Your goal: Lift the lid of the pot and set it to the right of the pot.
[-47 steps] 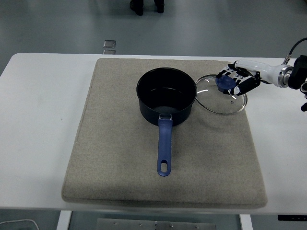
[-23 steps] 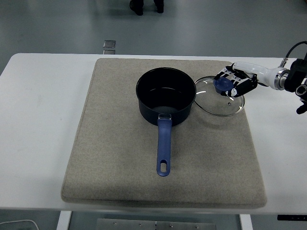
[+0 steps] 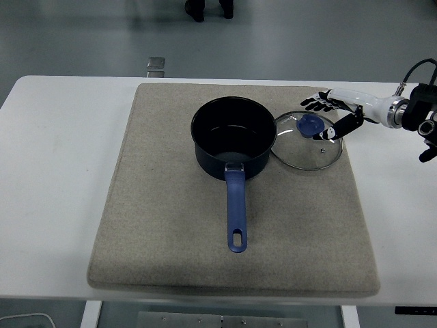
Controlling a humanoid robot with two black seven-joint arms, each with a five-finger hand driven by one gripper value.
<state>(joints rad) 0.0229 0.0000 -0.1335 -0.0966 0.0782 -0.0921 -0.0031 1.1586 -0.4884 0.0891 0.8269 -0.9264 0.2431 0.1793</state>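
- Dark blue saucepan (image 3: 234, 142) sits uncovered on the grey felt mat (image 3: 171, 232), toward the mat's far middle.
- Inside of the saucepan is dark and glossy; nothing solid visible in it, contents otherwise hard to tell.
- Saucepan's blue handle (image 3: 235, 212) points toward the near edge of the table, with a hanging hole at its end.
- Glass lid (image 3: 307, 139) lies flat on the mat just right of the saucepan, knob side up.
- Lid's left rim touches or slightly overlaps the saucepan's right wall; can't tell which.
- Blue knob (image 3: 310, 125) sits on the lid's far half; a small steam vent shows to its right.
- Right hand (image 3: 333, 111) comes in from the right edge, at the lid's far-right rim.
- Fingers (image 3: 315, 102) are spread and off the knob; they hold nothing.
- Thumb side (image 3: 341, 126) hangs over the lid's right rim; contact with the glass can't be confirmed.
- Knob lies just left of and nearer than the palm, apart from the fingertips.
- White forearm (image 3: 365, 101) runs back to the black wrist joint (image 3: 418, 113) at the right edge.
- Mat covers most of the white table (image 3: 48, 171).
- Small square metal plate (image 3: 157, 64) on the floor beyond the table.
- Person's dark shoes (image 3: 208, 9) at the top edge.
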